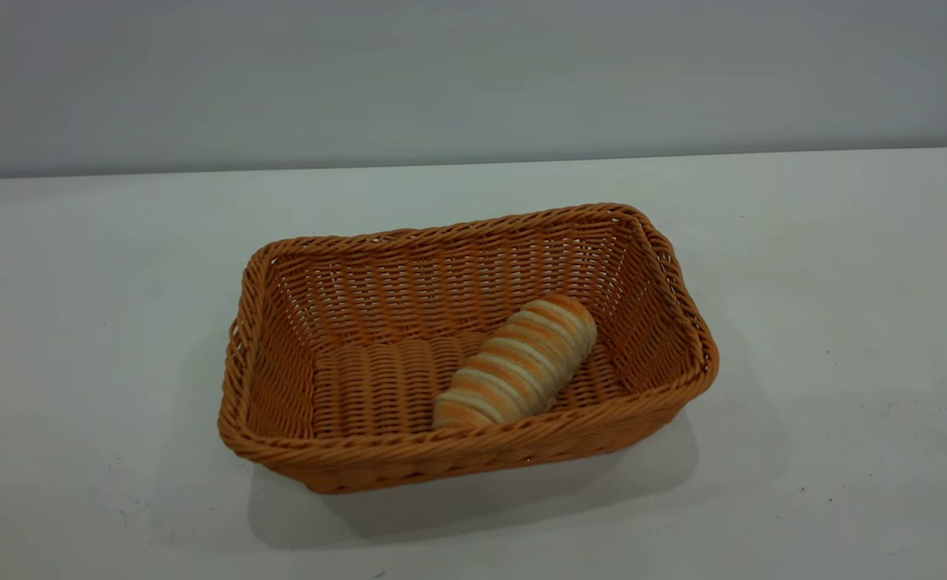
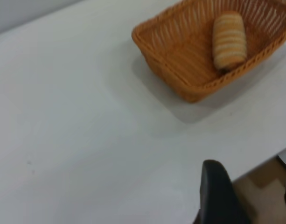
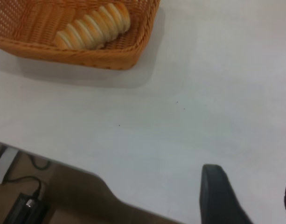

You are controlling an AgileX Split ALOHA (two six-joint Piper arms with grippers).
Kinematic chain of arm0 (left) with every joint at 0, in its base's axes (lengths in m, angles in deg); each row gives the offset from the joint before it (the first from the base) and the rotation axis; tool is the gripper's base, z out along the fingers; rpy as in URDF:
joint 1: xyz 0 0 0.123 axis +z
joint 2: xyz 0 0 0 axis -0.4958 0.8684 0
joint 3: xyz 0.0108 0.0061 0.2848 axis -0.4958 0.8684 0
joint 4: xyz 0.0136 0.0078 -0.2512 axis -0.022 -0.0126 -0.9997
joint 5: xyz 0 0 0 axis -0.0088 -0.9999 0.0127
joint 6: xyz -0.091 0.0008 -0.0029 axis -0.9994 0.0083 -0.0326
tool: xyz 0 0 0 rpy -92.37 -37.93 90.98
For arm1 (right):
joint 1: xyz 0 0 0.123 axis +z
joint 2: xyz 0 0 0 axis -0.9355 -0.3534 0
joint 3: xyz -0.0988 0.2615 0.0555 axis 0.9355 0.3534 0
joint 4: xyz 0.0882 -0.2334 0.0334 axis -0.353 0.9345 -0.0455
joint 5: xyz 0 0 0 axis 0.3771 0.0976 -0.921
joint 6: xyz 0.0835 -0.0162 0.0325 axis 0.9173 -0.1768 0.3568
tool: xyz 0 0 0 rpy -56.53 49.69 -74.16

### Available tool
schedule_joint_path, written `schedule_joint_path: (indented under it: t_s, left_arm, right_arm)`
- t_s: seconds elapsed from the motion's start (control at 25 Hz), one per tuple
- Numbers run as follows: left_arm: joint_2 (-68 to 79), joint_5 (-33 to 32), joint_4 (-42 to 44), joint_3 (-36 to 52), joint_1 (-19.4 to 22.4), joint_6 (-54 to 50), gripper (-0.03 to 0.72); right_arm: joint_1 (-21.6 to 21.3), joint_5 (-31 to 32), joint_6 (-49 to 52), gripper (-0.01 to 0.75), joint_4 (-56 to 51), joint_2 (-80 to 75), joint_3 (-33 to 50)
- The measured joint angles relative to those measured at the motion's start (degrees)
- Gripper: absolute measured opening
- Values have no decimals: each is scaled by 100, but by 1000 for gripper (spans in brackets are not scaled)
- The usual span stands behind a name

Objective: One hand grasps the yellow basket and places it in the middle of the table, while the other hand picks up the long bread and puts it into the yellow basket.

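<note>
The yellow basket point(image 1: 473, 441) stands upright near the middle of the white table point(image 1: 844, 322). The long bread point(image 1: 517, 362) lies inside it on the floor, towards its right end. Neither arm shows in the exterior view. The left wrist view shows the basket point(image 2: 180, 70) with the bread point(image 2: 229, 41) far off. My left gripper point(image 2: 254, 198) is open and empty, near the table's edge. In the right wrist view the basket point(image 3: 96, 58) and bread point(image 3: 94, 27) are also far off. My right gripper point(image 3: 254, 198) is open and empty above bare table.
A plain grey wall runs behind the table. Brown floor point(image 2: 266, 184) lies past the table's edge by the left gripper. Below the table's edge in the right wrist view are cables and a black device point(image 3: 26, 206).
</note>
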Motion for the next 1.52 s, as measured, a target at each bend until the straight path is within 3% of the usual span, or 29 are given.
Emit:
schedule_joint_path:
  t_s: [0.28,1.52]
  left_arm:
    - [0,50,-40,656,0,-17,418]
    - [0,126,-43,696,0,102,417]
  right_arm:
    - [0,0,-7,331,0,0,0]
    - [0,35,-612,331,-35,0,0]
